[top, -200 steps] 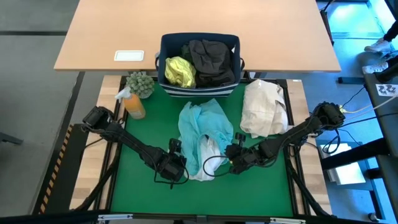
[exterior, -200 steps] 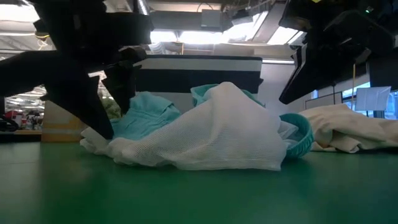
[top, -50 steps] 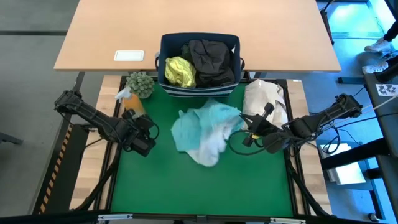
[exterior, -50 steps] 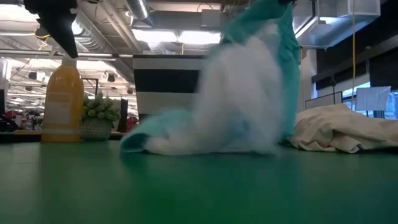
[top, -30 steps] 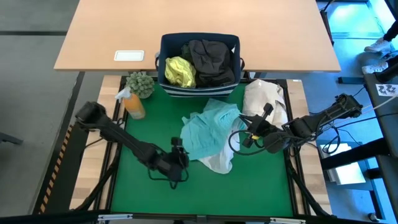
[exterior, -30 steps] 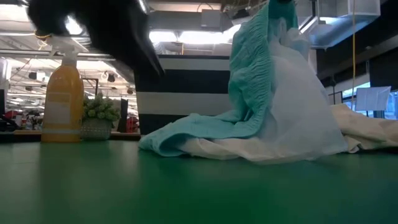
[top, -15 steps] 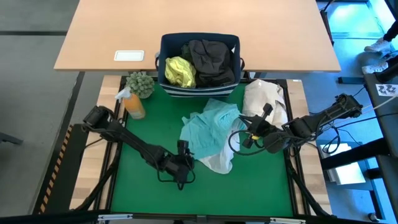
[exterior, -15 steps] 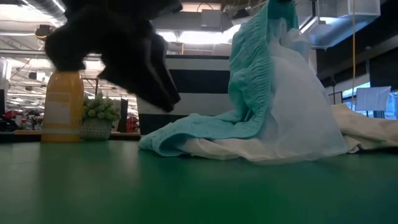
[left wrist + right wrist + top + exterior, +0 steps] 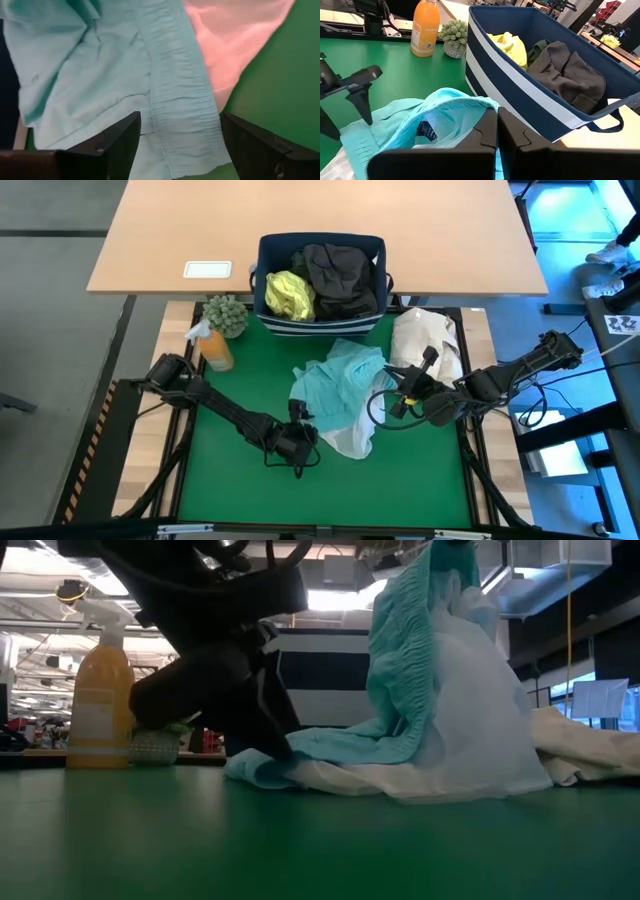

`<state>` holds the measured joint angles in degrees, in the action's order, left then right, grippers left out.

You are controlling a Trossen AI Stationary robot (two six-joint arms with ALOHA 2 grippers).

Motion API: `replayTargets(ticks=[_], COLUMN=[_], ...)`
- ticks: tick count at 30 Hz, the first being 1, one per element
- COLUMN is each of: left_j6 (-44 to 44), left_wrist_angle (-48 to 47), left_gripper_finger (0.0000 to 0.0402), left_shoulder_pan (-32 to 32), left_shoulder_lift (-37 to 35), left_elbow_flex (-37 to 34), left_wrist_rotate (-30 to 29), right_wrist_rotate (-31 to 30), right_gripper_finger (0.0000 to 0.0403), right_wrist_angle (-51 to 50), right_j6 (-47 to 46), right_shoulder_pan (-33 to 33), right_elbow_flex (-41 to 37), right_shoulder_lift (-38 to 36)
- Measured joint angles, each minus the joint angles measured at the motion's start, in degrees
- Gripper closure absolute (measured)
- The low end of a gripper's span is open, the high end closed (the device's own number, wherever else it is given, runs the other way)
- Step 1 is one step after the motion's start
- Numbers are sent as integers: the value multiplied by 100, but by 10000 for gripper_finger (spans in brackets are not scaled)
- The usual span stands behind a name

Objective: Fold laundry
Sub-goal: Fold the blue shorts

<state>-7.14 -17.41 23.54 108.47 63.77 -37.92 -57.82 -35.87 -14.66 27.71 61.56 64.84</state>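
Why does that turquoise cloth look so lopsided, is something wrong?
Nothing is spilled or torn. The turquoise garment looks askew because the shut right gripper pinches one edge and lifts it, while the rest trails on the green mat. The open left gripper sits at its low edge.

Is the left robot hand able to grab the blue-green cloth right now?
Probably yes. The left hand is open, right at the turquoise garment's edge, with nothing in between.

green mat [image 9: 230,480] open in front, bin [image 9: 320,250] blocks back
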Motion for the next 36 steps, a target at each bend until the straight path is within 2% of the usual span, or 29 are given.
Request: replayTargets(ticks=[8,14,21,22,28,36], left_j6=[19,20,20,14,-211,-1375], left_wrist_angle=[-367,-418,-516,-542,-949,-2889], left_gripper_finger=[192,262,383,391,398,400], left_shoulder_pan=[-160,-157,-157,-157,-129,218], left_shoulder_lift=[0,0,-7,-9,-169,-919], left_elbow_flex=[-1,-1,-2,0,50,982], left_wrist_rotate=[390,0,-609,-682,-1144,-1999], right_wrist_rotate=[2,2,3,41,409,354], right_gripper_finger=[403,403,403,403,403,403], right_wrist_angle=[-3,-3,-36,-38,-60,-163], right_j6=[-1,1,14,47,314,309], right_shoulder_pan=[1,-1,0,-1,1,1], right_elbow_flex=[0,0,0,0,0,0], right_shoulder_lift=[0,-2,-1,-2,0,0])
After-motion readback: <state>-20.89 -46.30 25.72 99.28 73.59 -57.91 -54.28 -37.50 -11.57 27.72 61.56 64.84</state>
